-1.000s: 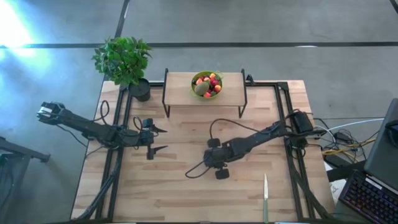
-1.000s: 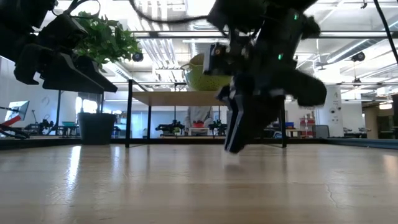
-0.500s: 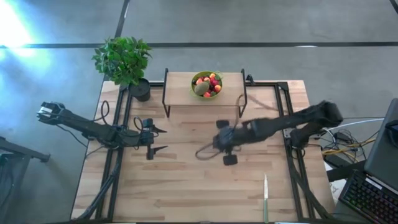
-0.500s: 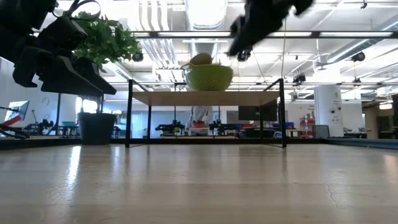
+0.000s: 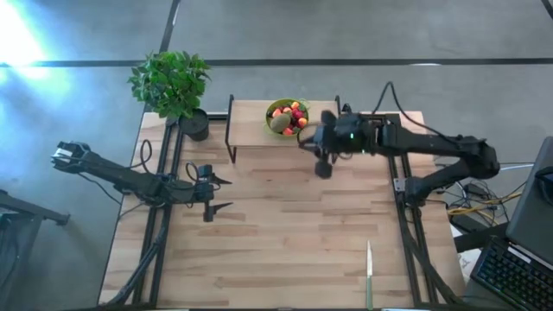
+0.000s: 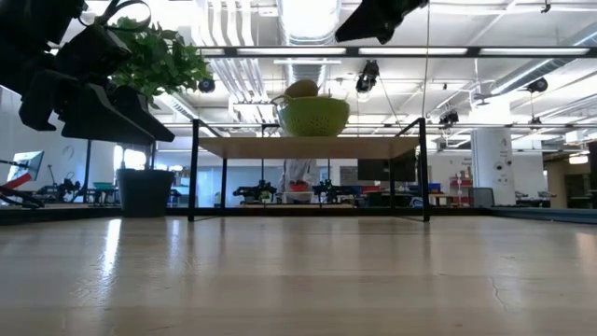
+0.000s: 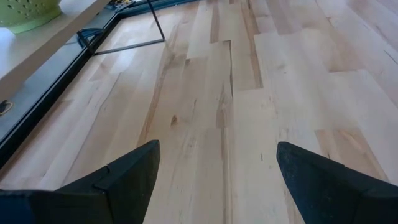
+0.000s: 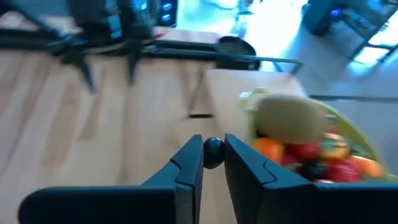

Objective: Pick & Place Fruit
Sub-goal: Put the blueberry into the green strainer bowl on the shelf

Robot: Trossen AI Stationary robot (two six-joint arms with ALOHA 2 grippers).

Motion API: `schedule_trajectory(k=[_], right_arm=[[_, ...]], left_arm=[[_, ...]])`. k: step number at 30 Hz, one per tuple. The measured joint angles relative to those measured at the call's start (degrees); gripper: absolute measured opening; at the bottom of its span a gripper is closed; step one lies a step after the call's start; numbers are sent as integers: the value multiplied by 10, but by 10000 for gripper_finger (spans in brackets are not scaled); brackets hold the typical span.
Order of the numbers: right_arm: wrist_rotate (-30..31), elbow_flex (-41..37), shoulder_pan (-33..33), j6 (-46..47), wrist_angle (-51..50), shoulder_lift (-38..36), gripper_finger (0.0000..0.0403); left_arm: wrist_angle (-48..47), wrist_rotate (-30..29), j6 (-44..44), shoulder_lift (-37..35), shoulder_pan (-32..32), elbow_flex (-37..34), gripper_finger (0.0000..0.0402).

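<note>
From above, the right hand [image 5: 321, 162] hangs just beside the green bowl [image 5: 276, 108] of fruit [image 5: 289, 119] on the raised shelf [image 5: 251, 121], while the left hand [image 5: 218, 193] waits wide open over the desk [image 5: 276, 250]. The right wrist view shows that hand's fingers [image 8: 186, 165] pinching a small dark berry [image 8: 212, 152], with the brown kiwi [image 8: 287, 117] and other fruit in the bowl close ahead.

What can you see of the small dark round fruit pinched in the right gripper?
The small dark round fruit is a near-black, smooth-looking ball, pinched between the right gripper's two dark fingertips, one on each side. It hangs in the air just short of the lime-green round bowl, which sits on the raised wooden shelf. Only the right wrist view shows it; its far side is hidden.
</note>
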Motion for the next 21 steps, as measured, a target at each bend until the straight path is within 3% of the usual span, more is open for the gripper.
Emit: schedule_trajectory(k=[10,21], right_arm=[[-66,3,-152,21,54,62,45],[-94,3,-181,41,70,94,49]], left_arm=[[0,0,0,0,0,0,328],[0,0,0,0,0,0,328]])
